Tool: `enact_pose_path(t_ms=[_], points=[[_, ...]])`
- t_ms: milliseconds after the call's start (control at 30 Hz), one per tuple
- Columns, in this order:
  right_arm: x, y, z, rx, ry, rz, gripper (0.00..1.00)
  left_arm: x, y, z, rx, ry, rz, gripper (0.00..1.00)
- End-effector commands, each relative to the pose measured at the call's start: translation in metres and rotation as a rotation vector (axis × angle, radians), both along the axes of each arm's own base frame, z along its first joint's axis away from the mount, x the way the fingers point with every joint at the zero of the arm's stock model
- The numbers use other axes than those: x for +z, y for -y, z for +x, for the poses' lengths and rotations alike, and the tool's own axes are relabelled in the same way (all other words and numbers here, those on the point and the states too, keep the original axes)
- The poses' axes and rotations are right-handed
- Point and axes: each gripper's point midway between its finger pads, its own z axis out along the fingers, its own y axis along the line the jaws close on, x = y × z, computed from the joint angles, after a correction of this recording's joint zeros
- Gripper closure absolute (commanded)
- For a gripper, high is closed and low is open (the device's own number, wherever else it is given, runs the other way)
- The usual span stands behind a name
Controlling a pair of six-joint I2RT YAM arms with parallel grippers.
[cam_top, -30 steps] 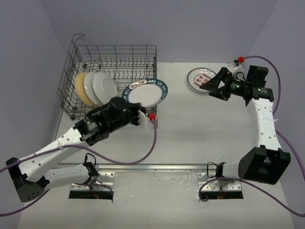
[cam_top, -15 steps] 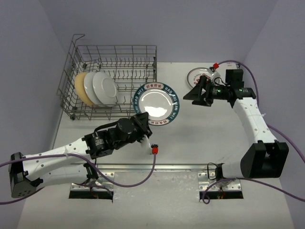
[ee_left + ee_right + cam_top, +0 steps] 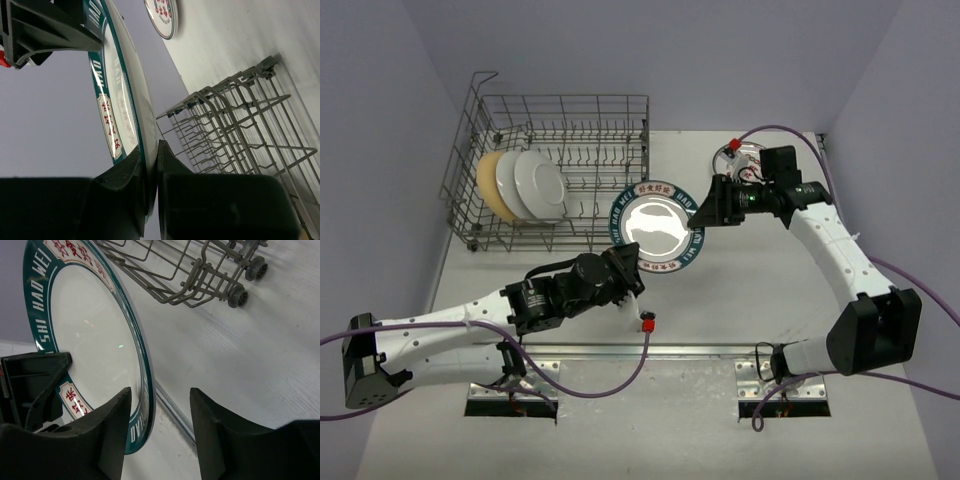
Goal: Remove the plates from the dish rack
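Wire dish rack [image 3: 565, 97] holds 3 plates [image 3: 525, 182]; left tool [image 3: 150, 155] grips teal-rimmed plate [image 3: 117, 100]; right tool [image 3: 160, 392] parted astride it.

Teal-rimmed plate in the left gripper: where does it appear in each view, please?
Top external: teal-rimmed plate at centre, by the dish rack, at its right corner.
Left wrist: plate at left, nearly edge-on; rack at lower right.
Right wrist: plate at upper left, face showing; rack along the top.
Shared landmark: the dish rack.
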Motion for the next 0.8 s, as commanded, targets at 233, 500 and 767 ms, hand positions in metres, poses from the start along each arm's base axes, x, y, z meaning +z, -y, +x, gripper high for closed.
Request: enact_pose_path(t_ms=[233,500,767], points=[[0.001,-0.013,0.0,0.095,0.092,-0.015,0.88,0.037,0.019,0.0,-0.013,0.018,-0.172,0.99],[0.009,-0.009,0.001,0.094,0.129,-0.017,1.0,0.042,0.011,0.005,0.06,-0.015,-0.251,0.39],[0.025,0.048,0.05,-0.08,0.111,0.039,1.0,0.048,-0.014,0.005,0.155,-0.082,-0.353,0.0]])
